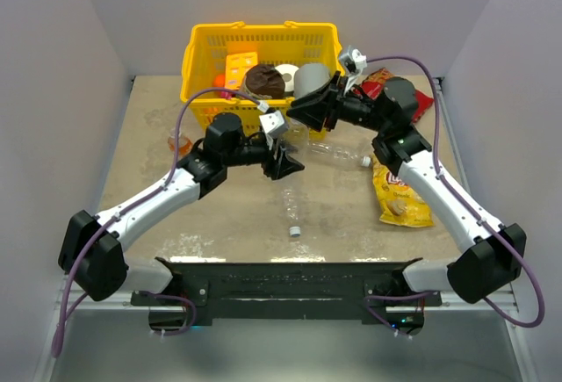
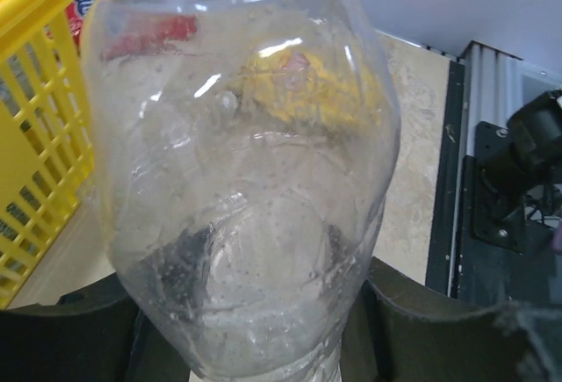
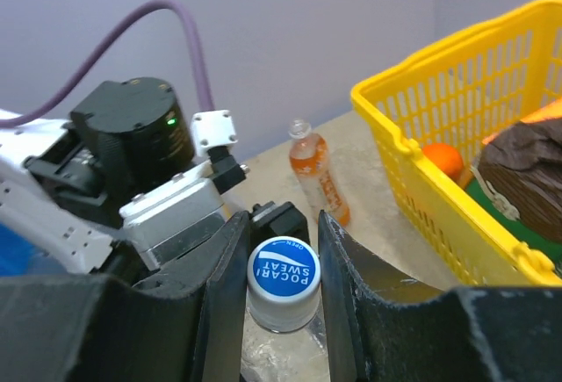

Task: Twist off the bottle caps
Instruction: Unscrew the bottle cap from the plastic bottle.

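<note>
The left gripper [image 2: 263, 347] is clamping its jaws on the lower body of a clear bottle [image 2: 246, 180], holding it near the middle of the tabletop [image 1: 219, 224], just toward six o'clock from the yellow basket [image 1: 202, 57]. The right gripper [image 3: 282, 246] is pinching that bottle's blue-faced cap [image 3: 283, 275] between its jaws.

The bottle is looking thin-walled, nearly empty and light. It is likely to dent or spin under a twist, and its skin is probably slick. The cap is the stiff part, best taken by its rim, as it is now.

The right wrist view is showing the cap's printed face, with the orange bottle [image 3: 318, 176] standing beyond at twelve o'clock. The left wrist view is giving mostly bottle wall. The overhead view alone is showing two more clear bottles lying on the tabletop, one [image 1: 338, 151] at three o'clock of the grippers and one [image 1: 290, 211] at six o'clock.
</note>
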`<state>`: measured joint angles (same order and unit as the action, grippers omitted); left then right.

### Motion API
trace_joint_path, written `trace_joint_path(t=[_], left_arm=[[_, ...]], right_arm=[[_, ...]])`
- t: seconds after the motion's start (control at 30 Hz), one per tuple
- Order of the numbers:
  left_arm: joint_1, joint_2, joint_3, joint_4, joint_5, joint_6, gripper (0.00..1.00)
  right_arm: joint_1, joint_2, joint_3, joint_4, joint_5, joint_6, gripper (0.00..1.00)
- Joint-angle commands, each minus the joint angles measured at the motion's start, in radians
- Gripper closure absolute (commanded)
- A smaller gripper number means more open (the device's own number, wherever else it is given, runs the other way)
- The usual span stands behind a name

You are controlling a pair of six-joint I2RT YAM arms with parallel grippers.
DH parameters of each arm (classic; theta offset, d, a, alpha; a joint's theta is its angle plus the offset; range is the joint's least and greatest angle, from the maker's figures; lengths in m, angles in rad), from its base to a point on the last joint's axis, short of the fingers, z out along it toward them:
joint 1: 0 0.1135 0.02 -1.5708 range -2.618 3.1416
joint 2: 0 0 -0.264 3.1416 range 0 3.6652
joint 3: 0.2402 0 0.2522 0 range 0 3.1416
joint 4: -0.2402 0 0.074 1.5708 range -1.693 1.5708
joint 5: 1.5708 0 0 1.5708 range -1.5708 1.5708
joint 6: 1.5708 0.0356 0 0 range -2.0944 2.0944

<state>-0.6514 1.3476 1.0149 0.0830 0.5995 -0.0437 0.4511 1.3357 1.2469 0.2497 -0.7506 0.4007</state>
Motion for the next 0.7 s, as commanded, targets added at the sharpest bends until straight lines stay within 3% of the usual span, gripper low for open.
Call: trace_joint_path(t=[0.0, 0.27, 0.43, 0.5, 0.6, 0.67], left_arm=[[-0.037, -0.031, 0.01, 0.158, 0.324, 0.051, 0.75], [-0.033, -0.021, 0.007, 0.204, 0.425, -0.01, 0.75], [-0.028, -0.021, 0.008, 0.193, 0.376, -0.01, 0.75], [-0.027, -0.021, 0.014, 0.172, 0.281, -0.002, 0.75], [-0.024, -0.022, 0.028, 0.126, 0.183, 0.01, 0.74], [-0.024, -0.022, 0.028, 0.118, 0.155, 0.011, 0.74]], right_arm=[[0.014, 0.031, -0.018, 0.103, -0.228, 0.03, 1.0], [0.011, 0.031, -0.037, 0.141, -0.328, 0.013, 1.0], [0.003, 0.025, -0.037, 0.14, -0.285, 0.026, 1.0], [-0.003, 0.016, -0.04, 0.138, -0.257, 0.036, 1.0], [-0.025, -0.009, -0.05, 0.123, -0.199, 0.041, 0.86], [-0.037, -0.033, -0.061, 0.122, -0.155, 0.052, 0.71]])
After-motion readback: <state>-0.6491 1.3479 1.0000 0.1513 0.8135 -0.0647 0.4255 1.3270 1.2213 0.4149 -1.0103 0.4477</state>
